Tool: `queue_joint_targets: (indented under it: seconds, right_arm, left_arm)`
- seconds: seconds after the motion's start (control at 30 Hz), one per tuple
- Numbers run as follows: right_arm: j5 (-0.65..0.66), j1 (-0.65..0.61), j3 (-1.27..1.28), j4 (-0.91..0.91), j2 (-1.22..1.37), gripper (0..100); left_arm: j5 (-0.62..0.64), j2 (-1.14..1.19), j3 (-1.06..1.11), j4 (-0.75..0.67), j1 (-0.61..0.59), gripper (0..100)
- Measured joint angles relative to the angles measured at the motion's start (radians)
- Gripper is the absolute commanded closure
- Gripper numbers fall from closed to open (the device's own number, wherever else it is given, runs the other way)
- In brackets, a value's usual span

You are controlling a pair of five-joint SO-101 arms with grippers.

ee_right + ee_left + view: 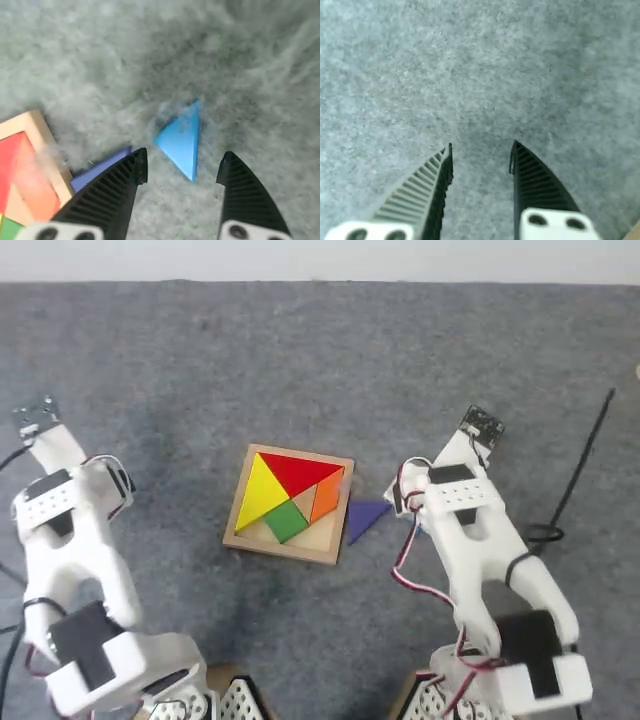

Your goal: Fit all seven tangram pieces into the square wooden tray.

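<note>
Wooden tray [280, 547]: four pieces [272, 495] inside.
Purple triangle [366, 517]: just beside tray.
Blue triangle [180, 140]: near tray, ungripped between spread fingers of right gripper [185, 152].
Left gripper [482, 144]: fingers apart, empty.

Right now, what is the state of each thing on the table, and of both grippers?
Tray, partly filled, some bare wood showing.
Red triangle, in the tray.
Yellow triangle, in the tray.
Green square, in the tray.
Orange piece, in the tray.
Purple triangle, outside, on the carpet beside the tray.
Blue triangle, outside, flat on the carpet.
Left gripper, open, holding nothing.
Right gripper, open, above the blue triangle.
</note>
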Motion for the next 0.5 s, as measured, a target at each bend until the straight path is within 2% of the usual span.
queue_joint_targets:
  seconds: [0.5]
  right_arm:
    - [-0.006,0.014,-0.132,0.002,0.184,78.6]
  left_arm:
    - [0.006,0.000,0.005,-0.002,-0.002,81]
